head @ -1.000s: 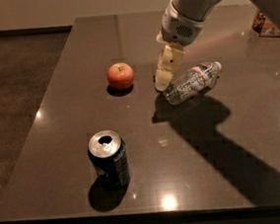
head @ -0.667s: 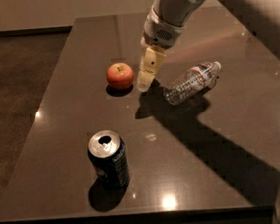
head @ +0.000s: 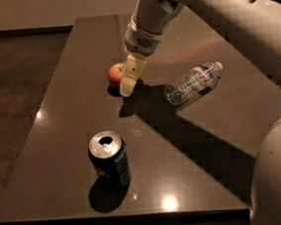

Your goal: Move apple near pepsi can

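The red-orange apple (head: 114,75) sits on the dark table (head: 61,117), left of centre, partly hidden behind the gripper. My gripper (head: 130,78) reaches down from the upper right and stands right against the apple's right side, its cream fingertips still well above the tabletop. The dark blue pepsi can (head: 109,160) stands upright near the front of the table, well in front of the apple, its silver top open.
A clear plastic water bottle (head: 193,82) lies on its side right of the gripper. My arm (head: 210,8) crosses the upper right and casts a broad shadow over the table's middle. The table's front edge is just below the can.
My gripper has moved left from beside the bottle to the apple's right side, now covering part of it. Apple, can and bottle have not moved.
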Controlling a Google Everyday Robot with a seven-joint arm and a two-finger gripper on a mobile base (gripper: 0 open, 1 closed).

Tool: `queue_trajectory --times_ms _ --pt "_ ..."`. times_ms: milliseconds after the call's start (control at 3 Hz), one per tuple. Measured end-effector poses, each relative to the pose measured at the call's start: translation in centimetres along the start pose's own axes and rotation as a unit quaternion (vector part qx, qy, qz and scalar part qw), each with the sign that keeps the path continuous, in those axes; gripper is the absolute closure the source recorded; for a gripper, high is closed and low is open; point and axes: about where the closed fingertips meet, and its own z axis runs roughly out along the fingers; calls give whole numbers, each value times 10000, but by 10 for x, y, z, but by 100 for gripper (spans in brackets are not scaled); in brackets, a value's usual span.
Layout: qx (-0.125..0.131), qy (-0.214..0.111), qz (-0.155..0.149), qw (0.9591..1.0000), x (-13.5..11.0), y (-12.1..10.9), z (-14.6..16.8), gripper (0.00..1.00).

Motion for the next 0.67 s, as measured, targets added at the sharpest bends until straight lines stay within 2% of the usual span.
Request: queue_trajectory --times_ms 333,667 --pt "-33 112 -20 9999 -4 -2 16 0" --pt "-107 235 -21 9997 -6 -2 31 26"
